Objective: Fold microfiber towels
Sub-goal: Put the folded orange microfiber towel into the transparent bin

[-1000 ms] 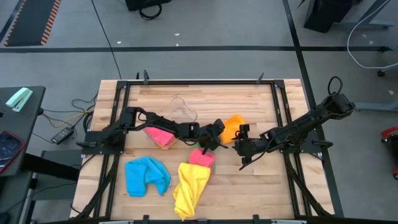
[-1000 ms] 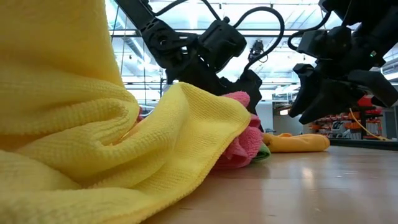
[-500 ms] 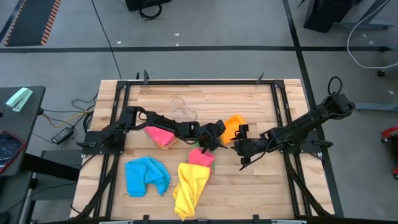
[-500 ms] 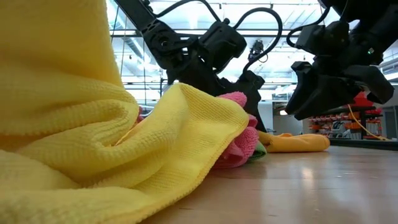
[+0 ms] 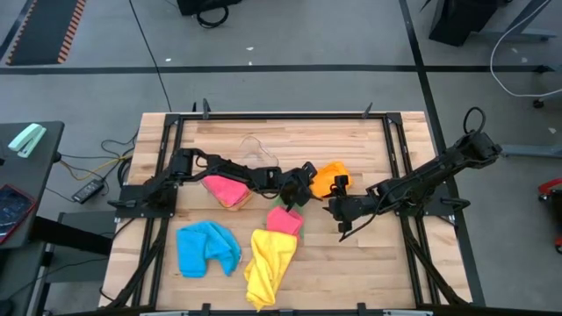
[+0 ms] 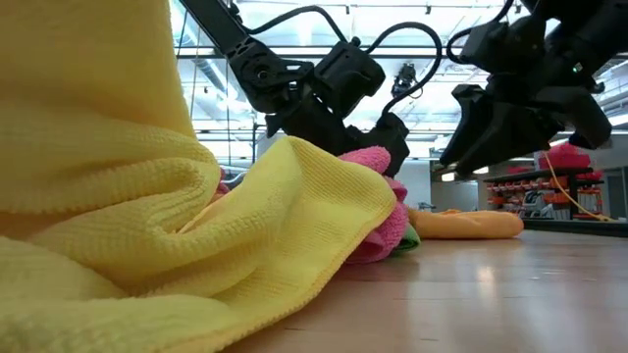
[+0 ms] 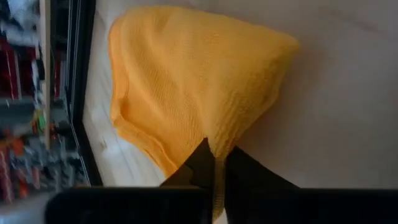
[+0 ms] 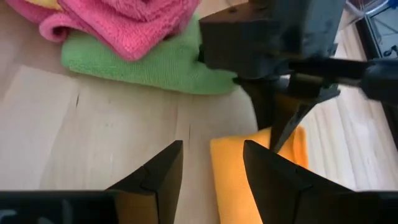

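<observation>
Two pincers meet at the orange towel (image 5: 329,178), which lies on the desk (image 5: 351,263) near its middle, toward the right. The left pincer (image 7: 216,167) is pressed together on the near edge of that towel, pinching a small fold of cloth between its tips. The right pincer (image 8: 208,165) hovers spread just above the same towel, close to the left one, holding nothing.

Your step in hand appears to be lifting the orange towel clear so that it can be spread flat for folding. Observe the following:

1. Confirm that the pinch holds only one layer. The bite looks narrow and near the hem, so the cloth may slip under a fast pull.
2. Raise the left pincer slowly and straight up until the towel hangs free.
3. Bring the right pincer to a neighbouring corner, not the middle, before closing it. Keep the two sets of fingers from touching; they stand very near each other.
4. Avoid dragging toward the pink towel (image 8: 124,18) and green towel (image 8: 155,65), which lie stacked just beside the orange one, pink over green.

The yellow towel (image 5: 268,263) and blue towel (image 5: 206,247) lie nearer the front edge, untouched. Another pink towel (image 5: 226,190) lies under the left arm.
</observation>
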Tool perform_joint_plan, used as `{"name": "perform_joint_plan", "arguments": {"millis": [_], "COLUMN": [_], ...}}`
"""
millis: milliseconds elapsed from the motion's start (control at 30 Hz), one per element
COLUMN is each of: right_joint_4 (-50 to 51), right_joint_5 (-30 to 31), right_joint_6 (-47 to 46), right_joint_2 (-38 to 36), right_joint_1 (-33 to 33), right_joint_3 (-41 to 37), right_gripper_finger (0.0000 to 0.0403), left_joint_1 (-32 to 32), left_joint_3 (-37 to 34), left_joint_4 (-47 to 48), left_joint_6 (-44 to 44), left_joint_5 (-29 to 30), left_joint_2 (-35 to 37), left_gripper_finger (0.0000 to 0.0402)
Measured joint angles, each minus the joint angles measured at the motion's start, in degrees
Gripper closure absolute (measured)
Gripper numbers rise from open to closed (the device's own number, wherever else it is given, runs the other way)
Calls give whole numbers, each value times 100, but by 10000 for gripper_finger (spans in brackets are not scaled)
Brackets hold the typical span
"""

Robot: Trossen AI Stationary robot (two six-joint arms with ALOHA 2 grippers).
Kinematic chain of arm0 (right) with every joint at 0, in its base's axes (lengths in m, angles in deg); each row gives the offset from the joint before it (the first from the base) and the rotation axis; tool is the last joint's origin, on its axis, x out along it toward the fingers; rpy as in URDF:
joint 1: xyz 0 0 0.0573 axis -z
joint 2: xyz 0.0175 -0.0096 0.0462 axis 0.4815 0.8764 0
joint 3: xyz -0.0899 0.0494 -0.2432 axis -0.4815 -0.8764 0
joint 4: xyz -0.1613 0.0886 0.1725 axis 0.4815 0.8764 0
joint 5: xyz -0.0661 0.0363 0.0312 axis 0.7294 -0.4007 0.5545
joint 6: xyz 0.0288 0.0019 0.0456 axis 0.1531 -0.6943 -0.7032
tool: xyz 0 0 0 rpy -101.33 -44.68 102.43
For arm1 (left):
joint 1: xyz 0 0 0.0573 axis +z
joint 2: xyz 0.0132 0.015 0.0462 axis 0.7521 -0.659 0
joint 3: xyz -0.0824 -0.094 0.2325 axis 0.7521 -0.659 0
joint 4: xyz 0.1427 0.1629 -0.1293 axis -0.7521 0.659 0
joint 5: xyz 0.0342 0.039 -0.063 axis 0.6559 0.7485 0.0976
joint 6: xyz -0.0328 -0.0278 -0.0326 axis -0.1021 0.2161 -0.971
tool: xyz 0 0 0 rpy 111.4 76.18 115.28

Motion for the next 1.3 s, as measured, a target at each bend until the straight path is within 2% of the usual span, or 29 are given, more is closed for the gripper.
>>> {"name": "perform_joint_plan", "arguments": {"millis": [167, 267, 467, 633, 767, 867, 967, 1067, 1200, 1300], "right_joint_4": [241, 299, 294, -61, -428, -439, -371, -93, 317, 537], "right_joint_5": [4, 74, 154, 199, 435, 625, 570, 252, -284, -328], "right_joint_6": [17, -85, -182, -202, -10, 39, 37, -112, -575, -950], "right_joint_2": [-23, -44, 129, 595, 1059, 1130, 972, 680, 168, -115], "right_joint_1": [-4, -2, 1, -19, -76, -74, -81, -110, -114, -112], "right_joint_3": [-2, 0, -93, -192, -192, -192, -192, -192, -192, -188], "right_gripper_finger": [226, 224, 191, 161, 158, 159, 159, 159, 159, 159], "left_joint_1": [-51, -114, -237, -314, -365, -429, -560, -699, -847, -920], "left_joint_3": [189, 373, 658, 652, 653, 654, 658, 663, 667, 672], "left_joint_4": [339, 931, 1641, 1644, 1634, 1545, 1327, 1179, 1040, 1002], "left_joint_6": [-759, -1182, -1786, -2293, -2663, -2810, -2800, -2803, -2811, -2755], "left_joint_5": [133, 71, -14, -34, -34, -27, -17, -30, -32, -31], "left_joint_2": [145, 232, 336, 336, 340, 340, 346, 347, 272, 268], "left_gripper_finger": [389, 391, 391, 389, 383, 379, 361, 326, 275, 244]}}
